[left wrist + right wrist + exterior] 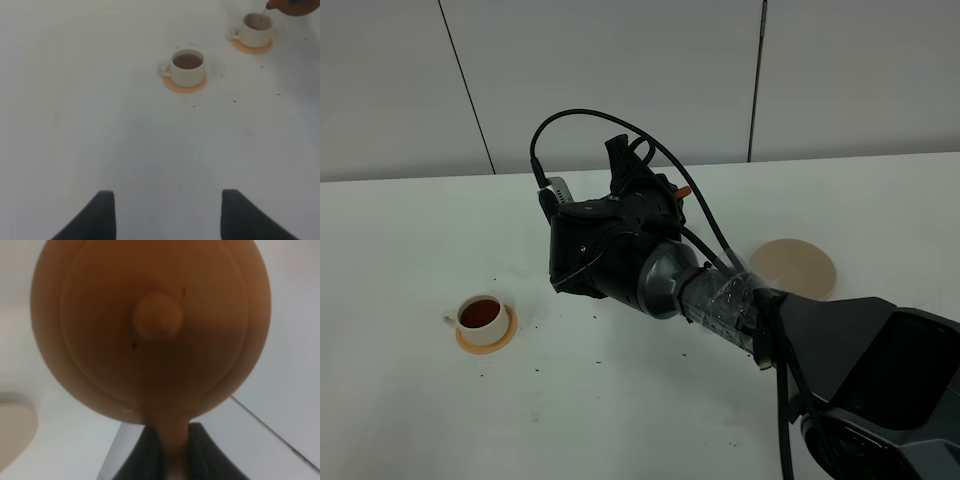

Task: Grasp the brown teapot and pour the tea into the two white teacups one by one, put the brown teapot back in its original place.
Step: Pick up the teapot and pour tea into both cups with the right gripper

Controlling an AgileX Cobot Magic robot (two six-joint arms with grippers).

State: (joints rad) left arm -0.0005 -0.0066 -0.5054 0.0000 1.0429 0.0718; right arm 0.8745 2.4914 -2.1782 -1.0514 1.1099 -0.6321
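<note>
The brown teapot [150, 325] fills the right wrist view, lid knob toward the camera. My right gripper [172, 457] is shut on its loop handle. In the left wrist view the teapot's spout [292, 6] is tilted over the far white teacup [256, 31], and a thin stream of tea [263, 11] runs into it. The near white teacup [187, 66] holds dark tea on its orange saucer [185, 86]; it also shows in the high view [482, 316]. My left gripper [167, 217] is open and empty, well short of the cups. The beige coaster [793, 267] is bare.
My right arm [650, 270] reaches across the middle of the white table [620, 400] and hides the teapot and the far cup in the high view. Small dark specks lie scattered on the table around the cups. A grey panelled wall stands behind.
</note>
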